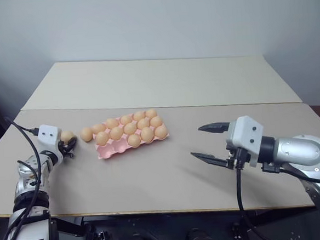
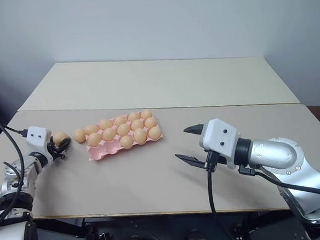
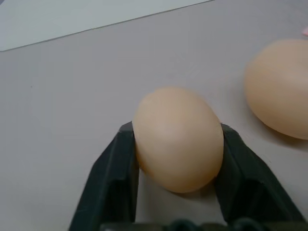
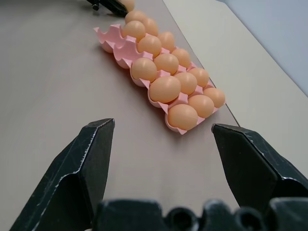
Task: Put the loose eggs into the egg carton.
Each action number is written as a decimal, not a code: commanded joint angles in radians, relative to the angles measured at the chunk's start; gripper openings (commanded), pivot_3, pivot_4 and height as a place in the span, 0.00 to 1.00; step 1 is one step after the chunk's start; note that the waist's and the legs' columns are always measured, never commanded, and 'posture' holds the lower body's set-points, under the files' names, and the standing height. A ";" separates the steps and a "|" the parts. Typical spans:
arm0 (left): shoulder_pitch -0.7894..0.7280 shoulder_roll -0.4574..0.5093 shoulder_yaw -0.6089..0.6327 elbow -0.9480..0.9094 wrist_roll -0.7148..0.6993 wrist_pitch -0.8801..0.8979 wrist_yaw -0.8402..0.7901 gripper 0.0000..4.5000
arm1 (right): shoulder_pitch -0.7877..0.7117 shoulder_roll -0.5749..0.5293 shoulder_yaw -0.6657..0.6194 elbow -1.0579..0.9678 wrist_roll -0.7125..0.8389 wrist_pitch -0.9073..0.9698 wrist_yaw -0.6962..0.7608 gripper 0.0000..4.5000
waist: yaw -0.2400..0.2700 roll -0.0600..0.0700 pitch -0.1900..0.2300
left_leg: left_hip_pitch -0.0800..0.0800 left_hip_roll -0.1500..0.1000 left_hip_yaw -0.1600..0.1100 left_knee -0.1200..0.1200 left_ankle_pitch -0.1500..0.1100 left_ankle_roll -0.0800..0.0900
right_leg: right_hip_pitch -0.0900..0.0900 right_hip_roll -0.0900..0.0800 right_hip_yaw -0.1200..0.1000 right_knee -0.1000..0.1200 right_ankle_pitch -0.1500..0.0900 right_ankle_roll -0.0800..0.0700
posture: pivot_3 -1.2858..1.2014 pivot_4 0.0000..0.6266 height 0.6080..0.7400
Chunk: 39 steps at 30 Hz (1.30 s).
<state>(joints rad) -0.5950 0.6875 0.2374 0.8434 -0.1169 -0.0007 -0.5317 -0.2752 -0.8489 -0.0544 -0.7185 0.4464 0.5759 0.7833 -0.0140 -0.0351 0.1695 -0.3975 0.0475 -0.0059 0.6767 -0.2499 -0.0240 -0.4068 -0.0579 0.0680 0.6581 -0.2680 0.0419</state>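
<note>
Eggs fill most cups of the pink egg carton at the centre-left of the grey table. At far left we see the left gripper clamped on one loose egg (a second loose egg lies just beside the carton). Our right gripper hovers spread wide, lower right.

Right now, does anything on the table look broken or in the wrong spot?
Nothing looks broken or spilled. Two eggs are outside the pink egg carton, left of it: one loose egg lies on the table, the other egg sits between the left gripper fingers. Some cups at the carton's left end are empty.
</note>
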 commanded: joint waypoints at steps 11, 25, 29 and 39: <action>0.147 0.068 0.102 -0.475 -0.157 0.028 -0.125 0.36 | -0.002 -0.012 -0.033 -0.035 -0.001 0.003 -0.020 0.85 | -0.001 0.000 0.000 | -0.002 0.000 0.000 0.000 0.000 0.000 | -0.001 0.000 0.000 0.000 0.000 0.000 | 0.52 0.24 1.00; 0.091 0.003 -0.104 -0.609 -0.223 0.082 -0.435 0.36 | -0.004 -0.002 -0.013 -0.045 -0.014 0.003 -0.051 0.85 | 0.002 0.000 0.000 | 0.000 0.000 0.000 0.000 0.000 0.000 | 0.001 0.000 0.000 -0.001 0.000 0.000 | 0.52 0.24 1.00; 0.070 0.007 -0.182 -0.575 -0.173 0.057 -0.500 0.36 | 0.027 -0.014 -0.032 -0.075 -0.012 0.020 -0.063 0.85 | -0.006 0.000 0.000 | 0.000 0.000 0.000 0.000 0.000 0.000 | 0.000 0.001 0.000 0.000 0.000 0.000 | 0.52 0.24 1.00; 0.033 0.014 -0.203 -0.519 -0.129 0.027 -0.549 0.36 | 0.074 -0.013 -0.054 -0.114 -0.018 0.043 -0.100 0.85 | -0.001 0.000 0.000 | 0.000 0.000 0.000 0.001 0.000 0.000 | 0.001 0.001 0.000 -0.001 0.000 0.000 | 0.52 0.24 1.00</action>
<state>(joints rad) -0.5400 0.6855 0.0159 0.3362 -0.2385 0.0513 -1.0688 -0.1983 -0.8572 -0.0720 -0.7976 0.4322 0.6175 0.6956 -0.0148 -0.0350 0.1696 -0.3976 0.0474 -0.0061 0.6772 -0.2498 -0.0239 -0.4063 -0.0574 0.0684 0.6574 -0.2681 0.0420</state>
